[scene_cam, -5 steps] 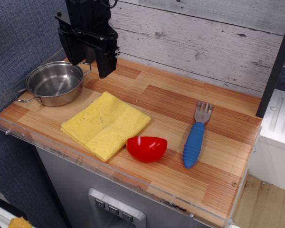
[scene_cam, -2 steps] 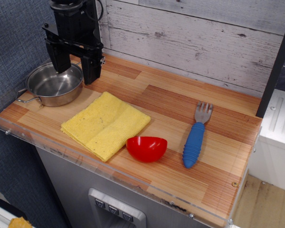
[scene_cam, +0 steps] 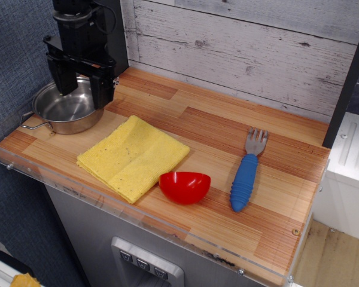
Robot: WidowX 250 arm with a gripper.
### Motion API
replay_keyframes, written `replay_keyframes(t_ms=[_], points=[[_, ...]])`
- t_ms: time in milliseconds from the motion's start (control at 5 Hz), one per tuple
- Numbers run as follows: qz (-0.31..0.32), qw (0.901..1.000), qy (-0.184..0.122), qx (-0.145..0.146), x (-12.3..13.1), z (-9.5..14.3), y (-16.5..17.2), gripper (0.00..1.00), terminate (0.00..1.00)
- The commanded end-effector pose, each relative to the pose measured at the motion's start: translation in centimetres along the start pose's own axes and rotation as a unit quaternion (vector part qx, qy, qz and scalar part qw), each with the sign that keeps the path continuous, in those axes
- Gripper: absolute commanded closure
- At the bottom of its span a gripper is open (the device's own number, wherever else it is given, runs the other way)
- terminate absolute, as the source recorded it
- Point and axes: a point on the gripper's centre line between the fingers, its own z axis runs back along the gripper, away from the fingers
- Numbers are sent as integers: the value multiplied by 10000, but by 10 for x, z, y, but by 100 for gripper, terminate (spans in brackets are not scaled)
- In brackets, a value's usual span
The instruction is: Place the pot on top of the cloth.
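The shiny steel pot [scene_cam: 61, 113] sits at the far left of the wooden counter, one wire handle pointing to the front left. The yellow folded cloth [scene_cam: 132, 156] lies flat just right of it, apart from the pot. My black gripper [scene_cam: 82, 95] hangs open over the pot's back right rim, one finger [scene_cam: 66, 84] over the pot's inside and the other [scene_cam: 104, 92] outside the rim. It holds nothing. The pot's far handle is hidden behind the gripper.
A red plastic bowl [scene_cam: 184, 186] stands at the cloth's right corner. A fork with a blue handle [scene_cam: 246, 176] lies further right. A clear plastic lip [scene_cam: 107, 206] runs along the counter's front edge. A plank wall [scene_cam: 239, 54] stands behind.
My gripper has moved left and down, from above the counter beside the pot to straddling the pot's right rim. Pot, cloth, bowl and fork have not moved.
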Motion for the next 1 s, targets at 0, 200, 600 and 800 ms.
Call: replay_keyframes(t_ms=[0, 200, 600, 800], points=[[183, 9998, -111, 60, 8, -7, 22, 0, 0], [148, 9998, -77, 110, 10, -17, 23, 0, 0], [114, 9998, 134, 63, 12, -43, 24, 0, 0], [127, 9996, 247, 35, 12, -49, 21, 0, 0]])
